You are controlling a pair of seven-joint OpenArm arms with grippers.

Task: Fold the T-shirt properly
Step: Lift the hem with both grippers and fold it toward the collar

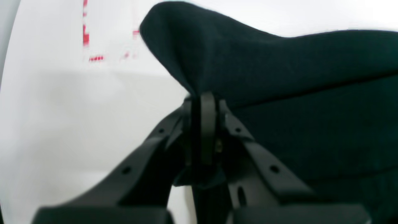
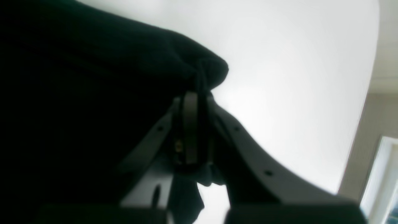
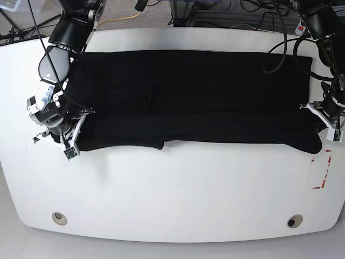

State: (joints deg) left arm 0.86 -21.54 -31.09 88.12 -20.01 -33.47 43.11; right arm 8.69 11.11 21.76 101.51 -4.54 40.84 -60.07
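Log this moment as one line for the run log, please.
Stage: mid-fold | T-shirt: spread across white table | left tool: shut on shirt edge | right tool: shut on shirt edge

White table [image 3: 172,205] with the black T-shirt [image 3: 188,97] spread across, red marks [image 3: 322,172] near one edge

Robotics lab: white table [image 3: 178,205] w/ red tape marks [image 3: 322,172], cables [image 3: 253,8].
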